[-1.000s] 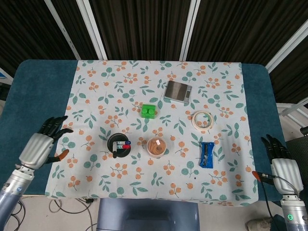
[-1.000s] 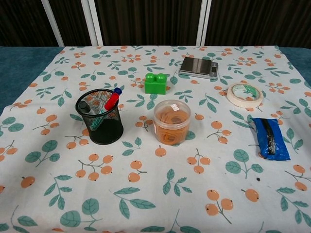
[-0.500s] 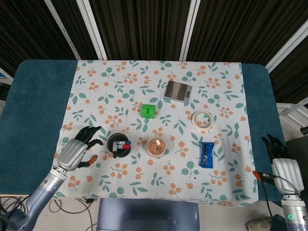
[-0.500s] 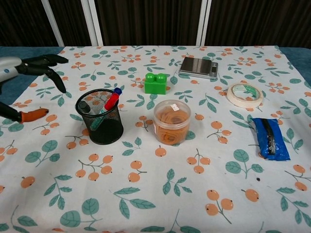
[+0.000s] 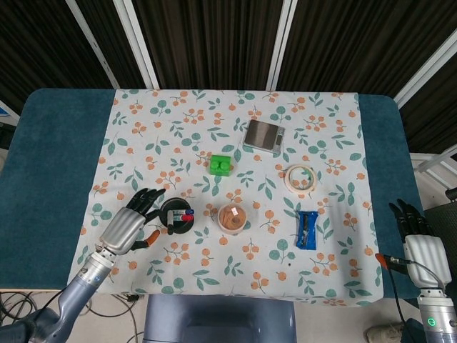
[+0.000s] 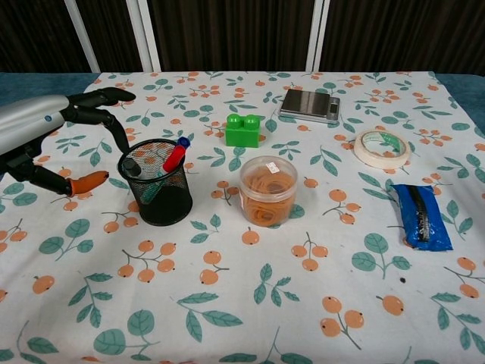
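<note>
A black mesh pen cup (image 5: 177, 215) (image 6: 156, 183) with a red marker and other pens stands on the floral cloth, left of centre. My left hand (image 5: 131, 226) (image 6: 47, 136) hovers just left of it, fingers spread and holding nothing, its fingertips close to the cup's rim without touching. My right hand (image 5: 419, 241) hangs past the table's right edge with fingers straight, holding nothing; the chest view does not show it.
A clear tub of rubber bands (image 5: 233, 218) (image 6: 267, 189) sits beside the cup. A green brick (image 5: 221, 164), a small scale (image 5: 263, 135), a tape roll (image 5: 302, 177) and a blue packet (image 5: 307, 229) lie further right on the cloth (image 5: 335, 279).
My left hand has moved right from the table's left edge to just beside the pen cup. The right hand has stayed still.
</note>
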Robot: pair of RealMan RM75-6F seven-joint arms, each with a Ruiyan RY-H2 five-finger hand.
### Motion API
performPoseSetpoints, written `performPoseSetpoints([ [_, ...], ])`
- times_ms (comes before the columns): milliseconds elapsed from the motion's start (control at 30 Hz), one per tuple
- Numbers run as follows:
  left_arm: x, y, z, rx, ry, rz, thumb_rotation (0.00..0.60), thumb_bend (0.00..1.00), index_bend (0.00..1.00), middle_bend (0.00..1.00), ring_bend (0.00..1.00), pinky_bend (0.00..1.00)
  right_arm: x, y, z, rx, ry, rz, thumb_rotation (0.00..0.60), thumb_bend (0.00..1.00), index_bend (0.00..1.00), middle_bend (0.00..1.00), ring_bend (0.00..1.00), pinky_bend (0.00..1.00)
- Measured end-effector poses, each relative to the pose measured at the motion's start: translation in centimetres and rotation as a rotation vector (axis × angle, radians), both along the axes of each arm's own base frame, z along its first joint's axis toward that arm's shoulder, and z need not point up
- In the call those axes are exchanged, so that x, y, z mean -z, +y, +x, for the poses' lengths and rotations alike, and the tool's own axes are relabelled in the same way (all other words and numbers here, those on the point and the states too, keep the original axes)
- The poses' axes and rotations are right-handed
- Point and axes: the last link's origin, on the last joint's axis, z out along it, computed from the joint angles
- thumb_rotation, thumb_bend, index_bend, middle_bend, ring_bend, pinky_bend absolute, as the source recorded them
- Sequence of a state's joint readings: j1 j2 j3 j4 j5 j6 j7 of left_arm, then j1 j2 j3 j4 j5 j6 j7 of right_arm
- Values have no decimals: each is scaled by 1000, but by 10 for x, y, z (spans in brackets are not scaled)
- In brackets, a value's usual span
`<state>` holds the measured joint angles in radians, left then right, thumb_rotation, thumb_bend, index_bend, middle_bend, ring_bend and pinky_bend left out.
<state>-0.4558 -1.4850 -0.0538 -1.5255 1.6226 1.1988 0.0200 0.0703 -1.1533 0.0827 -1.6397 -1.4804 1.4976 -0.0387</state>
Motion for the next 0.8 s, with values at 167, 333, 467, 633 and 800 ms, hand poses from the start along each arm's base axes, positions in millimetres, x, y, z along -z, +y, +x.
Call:
performPoseSetpoints([
  [167,4,1,6,6,1,-13,600,385,429,29,0,0,0,0,0,1,0,-1,600,116,60,0,42,167],
  [333,5,2,11,14,-4,-15,600,385,437,31,0,0,0,0,0,1,-1,-1,600,116,60,0,42,167],
  [467,6,2,14,20,-4,-5,600,385,450,34,0,0,0,0,0,0,-2,0,600,117,60,0,42,167],
  [633,8,4,14,6,-4,-11,600,385,465,35,0,0,0,0,0,0,-2,-1,600,116,60,0,42,167],
  [800,9,6,14,0,1,-15,600,385,473,35,0,0,0,0,0,1,-2,0,600,116,60,0,42,167],
])
